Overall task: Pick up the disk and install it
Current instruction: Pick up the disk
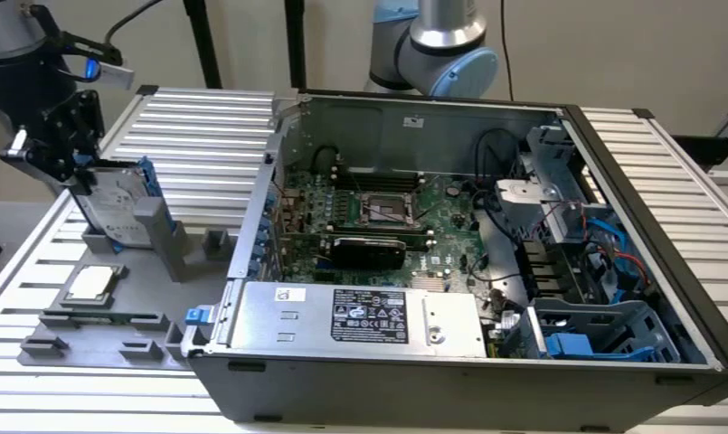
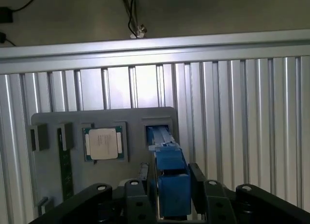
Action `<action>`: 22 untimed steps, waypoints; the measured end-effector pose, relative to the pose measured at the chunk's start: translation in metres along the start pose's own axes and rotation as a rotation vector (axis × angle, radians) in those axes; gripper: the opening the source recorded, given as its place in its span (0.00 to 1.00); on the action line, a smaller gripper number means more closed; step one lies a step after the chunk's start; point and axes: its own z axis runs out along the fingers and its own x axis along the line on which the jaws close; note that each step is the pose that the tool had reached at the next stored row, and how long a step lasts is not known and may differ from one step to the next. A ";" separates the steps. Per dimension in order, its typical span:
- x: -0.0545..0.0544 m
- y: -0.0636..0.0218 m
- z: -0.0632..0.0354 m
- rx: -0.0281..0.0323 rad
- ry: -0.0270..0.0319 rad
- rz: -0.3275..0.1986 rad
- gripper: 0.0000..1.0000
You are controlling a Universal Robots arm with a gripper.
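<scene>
Black fingers (image 2: 196,178) of the pincer (image 2: 169,173) sit closest to the wrist camera, one pressed to each side of the blue carrier of the disk (image 2: 169,190). The pincer is closed on the disk, with just the carrier's thickness between its jaws.

In the exterior view the disk stands on edge, leaning slightly, at the exterior view's left. Its top is under the pincer and its lower edge is down among the upright posts of the grey holder tray (image 1: 99,348). Whether that edge rests in its slot or has cleared it, I cannot tell.

Just beside the disk on the same tray lies a small square chip (image 2: 103,143), and past that a green memory stick (image 2: 65,170). The tray lies on the slatted aluminium bench (image 2: 242,112).

Well apart, toward the exterior view's right, the open computer case (image 1: 460,389) shows its motherboard (image 1: 376,217). It also holds a silver power supply (image 1: 352,316) with a black label, and a blue-grey drive cage (image 1: 605,330) in the near corner.

From the wrist camera the disk is seen edge-on, so its faces are hidden. The arm above the pincer runs out of the exterior view's top-left corner.
</scene>
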 end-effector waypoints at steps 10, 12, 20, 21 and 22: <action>0.000 0.0001 0.0001 -0.0001 0.0001 0.000 0.00; 0.001 0.0001 0.0002 -0.0001 0.0000 0.000 0.00; 0.004 -0.0001 0.0004 -0.0001 0.0001 0.000 0.00; 0.005 -0.0002 0.0004 -0.0001 0.0001 0.000 0.00; 0.005 -0.0002 0.0004 -0.0001 0.0000 0.000 0.00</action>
